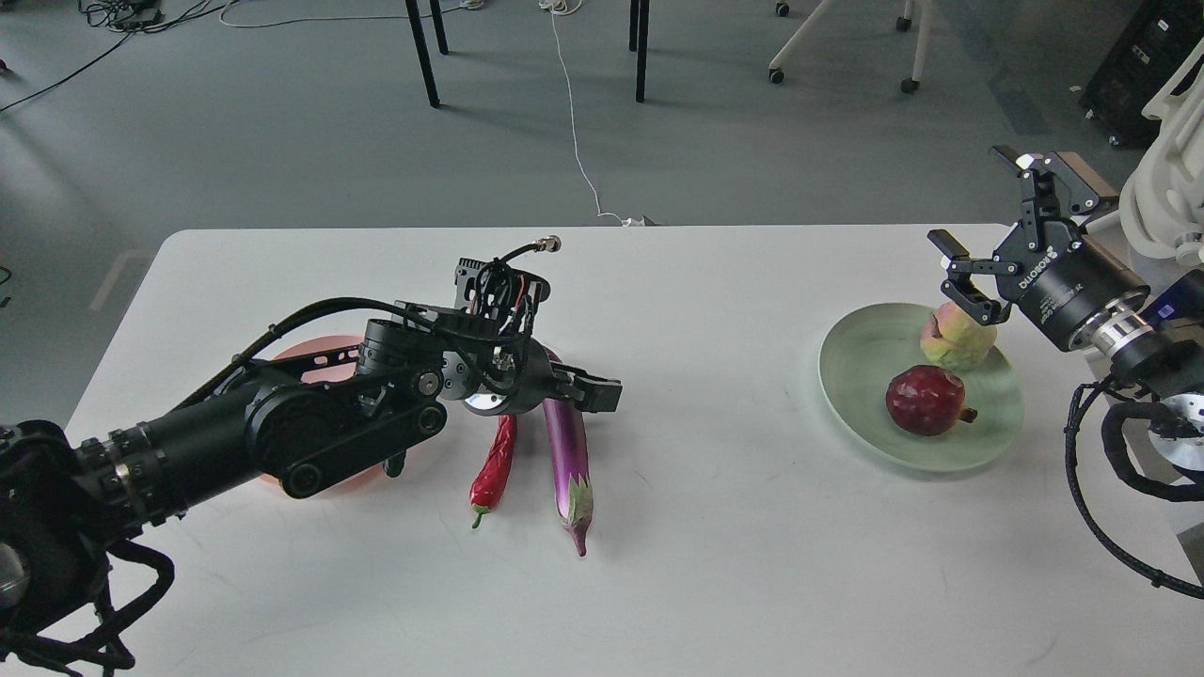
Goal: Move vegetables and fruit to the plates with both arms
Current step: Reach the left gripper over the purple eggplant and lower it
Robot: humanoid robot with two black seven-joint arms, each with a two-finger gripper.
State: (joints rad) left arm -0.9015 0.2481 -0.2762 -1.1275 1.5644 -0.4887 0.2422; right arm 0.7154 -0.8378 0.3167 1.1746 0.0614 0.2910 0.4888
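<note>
The purple eggplant [567,451] and the red chili [496,461] lie side by side on the white table. My left gripper [593,390] is low over the eggplant's far end. Its fingers overlap side-on, so I cannot tell whether they are open or shut. The pink plate [301,350] is mostly hidden behind my left arm. The pomegranate [926,400] and the yellow-green fruit [955,340] sit on the pale green plate [847,376]. My right gripper [969,195] is open and empty, just above and behind the yellow-green fruit.
The table's far edge [658,228] runs behind both plates. Black chair legs [423,52], a white cable [578,150] and an office chair base [847,38] stand on the grey floor beyond it.
</note>
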